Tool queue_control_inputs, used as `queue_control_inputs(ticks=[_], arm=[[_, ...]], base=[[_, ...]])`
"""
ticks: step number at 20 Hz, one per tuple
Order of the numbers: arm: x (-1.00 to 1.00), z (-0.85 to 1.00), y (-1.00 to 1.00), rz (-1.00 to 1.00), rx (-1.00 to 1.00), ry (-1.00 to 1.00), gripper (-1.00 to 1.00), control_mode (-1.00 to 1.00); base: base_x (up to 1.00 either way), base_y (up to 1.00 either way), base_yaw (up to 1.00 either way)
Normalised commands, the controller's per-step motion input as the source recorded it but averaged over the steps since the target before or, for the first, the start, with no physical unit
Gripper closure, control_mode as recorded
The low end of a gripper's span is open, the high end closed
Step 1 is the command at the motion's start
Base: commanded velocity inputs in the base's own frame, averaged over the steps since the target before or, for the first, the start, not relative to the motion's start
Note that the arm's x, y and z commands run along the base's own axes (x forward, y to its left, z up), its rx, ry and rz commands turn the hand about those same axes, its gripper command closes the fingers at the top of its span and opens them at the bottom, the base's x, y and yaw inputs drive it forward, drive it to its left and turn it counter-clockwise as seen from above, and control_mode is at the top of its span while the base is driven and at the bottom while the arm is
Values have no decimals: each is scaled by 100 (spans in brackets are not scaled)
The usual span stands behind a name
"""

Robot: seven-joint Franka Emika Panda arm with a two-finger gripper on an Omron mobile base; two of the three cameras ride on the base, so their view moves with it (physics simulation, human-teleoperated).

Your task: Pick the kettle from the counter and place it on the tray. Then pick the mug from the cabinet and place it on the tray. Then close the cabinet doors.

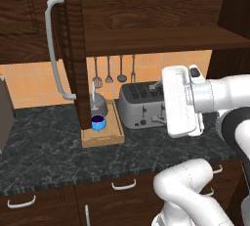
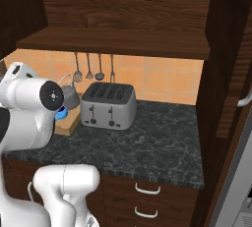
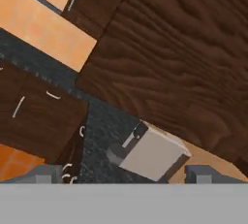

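Standing on the tray [image 1: 103, 137], the kettle [image 1: 97, 103] and the blue mug [image 1: 98, 123] are close together, the mug in front of the kettle. The tray lies on the counter [image 1: 44, 142], just left of the silver toaster [image 1: 141, 104]. Above it, the cabinet [image 1: 146, 24] is open, and the left cabinet door [image 1: 73, 49] with its long grey bar handle [image 1: 53, 49] stands swung out toward the room. The gripper [image 3: 124, 173] is raised beside the toaster, its two finger tips [image 3: 44, 173] set wide apart with nothing between them. In the hand view, dark wood grain and a boxy grey appliance are seen beyond the tips.
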Motion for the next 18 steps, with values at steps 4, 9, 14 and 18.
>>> queue_control_inputs(ticks=[4,9,14,18], arm=[[-50,38,0,24,0,-31,-100,-100],[-37,30,1,16,-5,-22,-100,-100],[-44,34,3,13,-5,-23,-100,-100],[-46,31,0,10,-5,-31,-100,-100]], base=[[0,0,0],[0,0,0],[0,0,0],[0,0,0]])
